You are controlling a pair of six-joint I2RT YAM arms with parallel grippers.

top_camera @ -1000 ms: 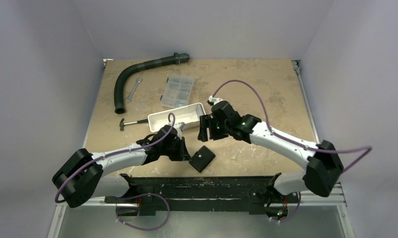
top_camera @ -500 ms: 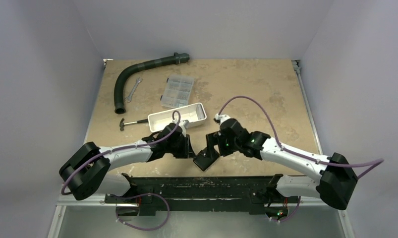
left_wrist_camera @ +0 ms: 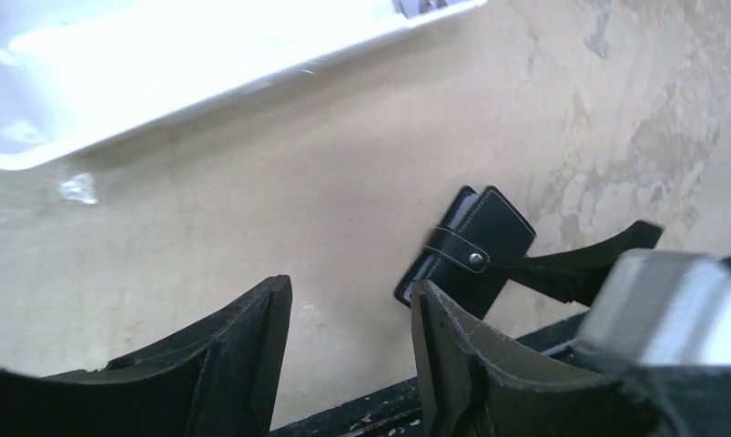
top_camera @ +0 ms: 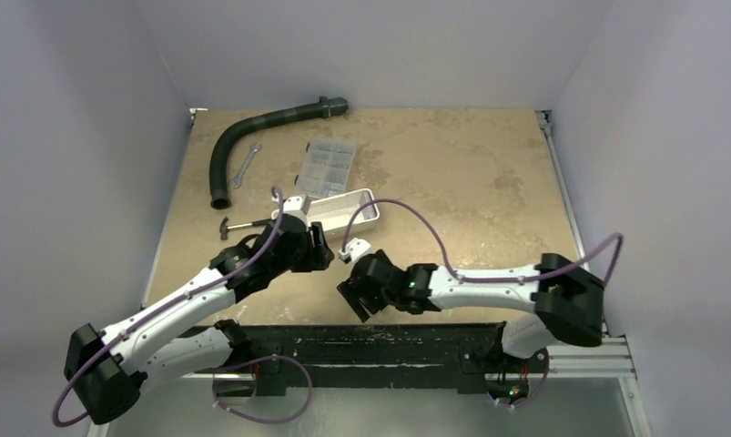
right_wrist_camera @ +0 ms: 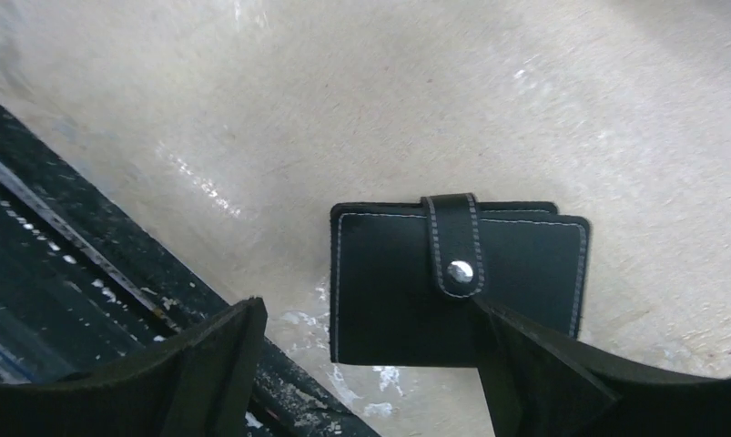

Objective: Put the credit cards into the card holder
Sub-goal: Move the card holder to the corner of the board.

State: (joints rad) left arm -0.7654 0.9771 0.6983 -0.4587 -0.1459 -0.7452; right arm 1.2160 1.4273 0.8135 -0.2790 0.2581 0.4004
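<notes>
The card holder [right_wrist_camera: 407, 291] lies shut on the table near the front edge, its strap snapped down. It is a flat black case with pale stitching. My right gripper [right_wrist_camera: 370, 350] hangs open just over it, and one finger [right_wrist_camera: 534, 364] overlaps its lower corner. In the top view the right gripper [top_camera: 352, 296] covers most of the holder. The left wrist view has the card holder [left_wrist_camera: 475, 241] just beyond my left gripper [left_wrist_camera: 348, 314], which is open and empty. From above, the left gripper [top_camera: 318, 250] sits between the holder and the tray. No credit cards are in view.
A white tray [top_camera: 329, 214] stands just behind the left gripper, with a clear compartment box [top_camera: 325, 168] behind it. A black hose [top_camera: 243, 137], a wrench [top_camera: 245, 166] and a small hammer [top_camera: 234, 225] lie at the back left. A black rail [top_camera: 370, 337] borders the near edge.
My left gripper has opened and drawn back from the card holder toward the tray. The right gripper has swung down and left from mid-table to hang over the holder, opening wider.
</notes>
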